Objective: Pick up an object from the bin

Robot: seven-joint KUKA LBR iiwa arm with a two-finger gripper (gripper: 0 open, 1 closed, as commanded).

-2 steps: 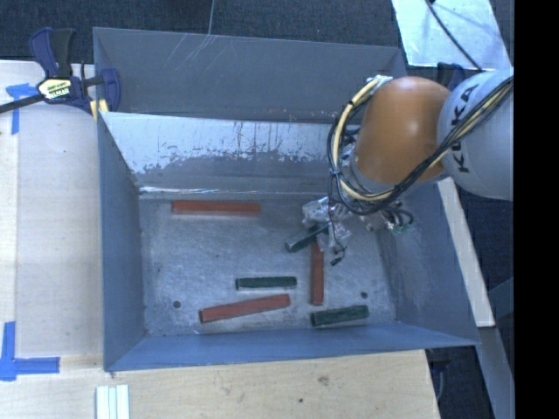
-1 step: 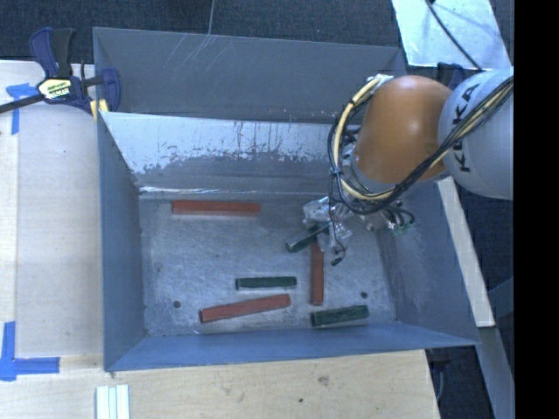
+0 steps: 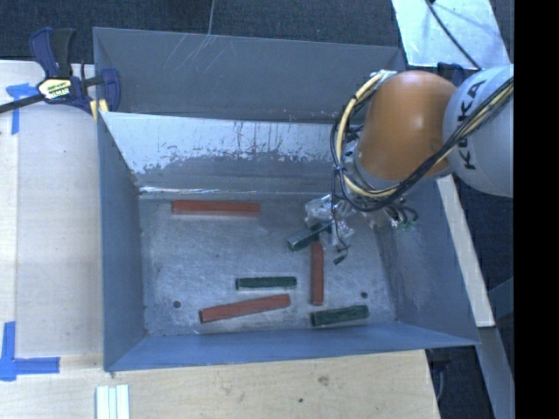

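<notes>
Dark green short bar (image 3: 304, 241) lies on the floor of the bin (image 3: 122, 260), right of middle. It sits just beside the gripper (image 3: 332, 223), on its left and slightly toward the near wall. The bar's long axis tilts from lower left up to upper right, so its upper end points at the gripper and seems to touch or slip under it; the exact contact is hidden by the wrist and cables. I cannot tell how far the gripper is open, or whether it has hold of anything. A reddish-brown bar (image 3: 316, 275) runs almost straight toward the near wall, its far end close below the gripper and near the green bar's middle. Picking the green one would, I judge, call for closing across its tilted axis while keeping clear of that neighbour. A longer reddish-brown bar (image 3: 265, 282) lies well apart to the left.
</notes>
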